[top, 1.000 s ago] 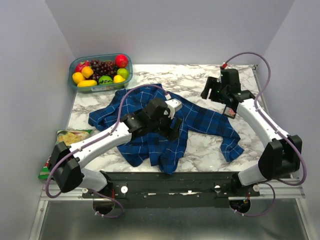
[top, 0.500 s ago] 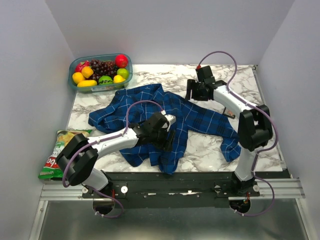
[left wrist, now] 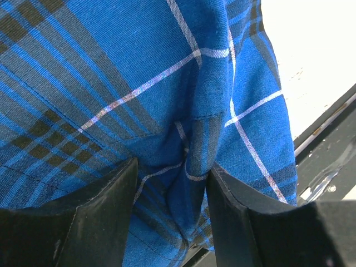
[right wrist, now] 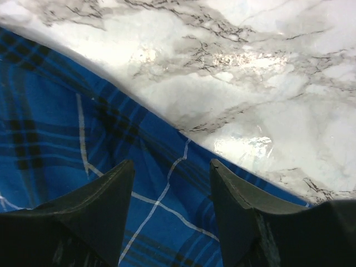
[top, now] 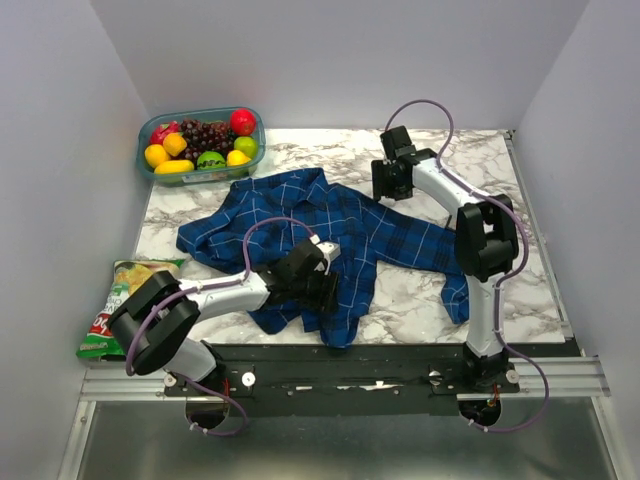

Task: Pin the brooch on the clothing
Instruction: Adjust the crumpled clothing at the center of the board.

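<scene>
The left gripper [top: 320, 285] is bearing down on the near part of the plaid shirt [top: 400, 235], low and left of centre in the overhead view. In its wrist view the left gripper [left wrist: 171, 167] is keeping its jaws only part-way apart. A raised fold of the shirt [left wrist: 111, 67] is sitting between them but not pressing on both inner faces, with creases running into the gap, so it is not yet pinching cloth.

The right gripper [top: 392, 180] is reaching to the shirt's far edge, upper right of centre. From its own camera the right gripper [right wrist: 169, 172] is holding its jaws apart with nothing between them. It is hanging over the shirt's [right wrist: 55, 139] border, just beside the bare marble tabletop [right wrist: 250, 83]. I cannot tell whether its tips are touching the cloth.

The shirt is lying crumpled across the middle of the marble tabletop [top: 520, 200], in dark and bright blue checks with thin white lines, one sleeve trailing to the lower right. I am not making out the brooch in any view.

At the upper left a clear plastic tub [top: 200, 111] is holding fruit: dark grapes [top: 205, 132], a red apple [top: 242, 121], lemons [top: 155, 155] and limes [top: 246, 146]. A snack bag [top: 120, 300] is lying at the left edge.
</scene>
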Available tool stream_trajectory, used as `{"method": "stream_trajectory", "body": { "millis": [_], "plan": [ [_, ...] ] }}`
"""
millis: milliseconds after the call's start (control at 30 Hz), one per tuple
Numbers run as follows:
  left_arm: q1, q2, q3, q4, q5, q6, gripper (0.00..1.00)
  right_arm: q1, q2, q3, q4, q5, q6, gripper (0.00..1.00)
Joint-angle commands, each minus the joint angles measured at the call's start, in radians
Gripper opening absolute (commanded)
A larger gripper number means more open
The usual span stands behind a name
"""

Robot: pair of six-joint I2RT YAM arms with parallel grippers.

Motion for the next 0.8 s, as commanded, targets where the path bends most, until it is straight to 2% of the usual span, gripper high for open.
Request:
{"method": "stream_trajectory", "body": {
  "millis": [0, 367, 567, 667, 700, 733, 767],
  "plan": [
    [-0.005, -0.013, -0.062, 0.029, 0.031, -0.042, 0.60, -0.002, 0.045, 0.037, -0.073, -0.008, -0.048, 0.63],
    [-0.005, -0.068, -0.097, -0.008, 0.011, -0.048, 0.59, -0.001, 0.120, 0.097, -0.120, -0.013, -0.094, 0.56],
    [-0.005, -0.102, -0.125, -0.022, 0.001, -0.066, 0.59, -0.004, 0.154, 0.115, -0.137, -0.001, -0.111, 0.47],
    [-0.005, -0.110, -0.134, -0.025, 0.000, -0.076, 0.59, -0.004, 0.161, 0.114, -0.137, -0.016, -0.117, 0.34],
    [-0.005, -0.110, -0.136, -0.025, -0.002, -0.082, 0.59, -0.004, 0.163, 0.114, -0.137, -0.027, -0.116, 0.26],
    [-0.005, -0.111, -0.137, -0.023, 0.000, -0.085, 0.59, -0.005, 0.164, 0.114, -0.137, -0.033, -0.112, 0.10],
    [-0.005, -0.120, -0.142, -0.023, -0.002, -0.088, 0.59, -0.008, 0.163, 0.114, -0.139, -0.042, -0.109, 0.05]
  ]
}}
